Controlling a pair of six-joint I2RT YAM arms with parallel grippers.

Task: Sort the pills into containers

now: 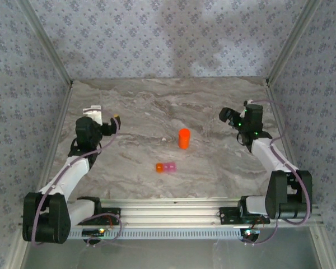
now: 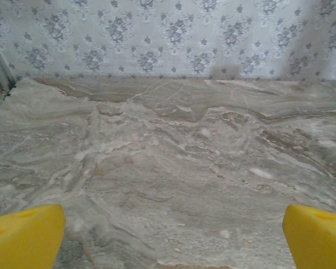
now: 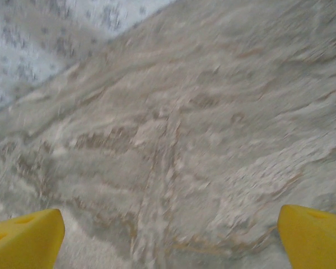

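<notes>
Orange-and-pink containers [image 1: 166,167], orange bottle [image 1: 183,138] upright beyond

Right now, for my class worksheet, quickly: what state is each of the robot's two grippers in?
Left yellow-fingered gripper: open, holding nothing.
Right yellow-fingered gripper: open, holding nothing.

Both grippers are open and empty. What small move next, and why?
Probably swing the right gripper toward the upright orange bottle: it looks closer to the bottle than the left gripper does, and the containers sit just on the near side.
</notes>
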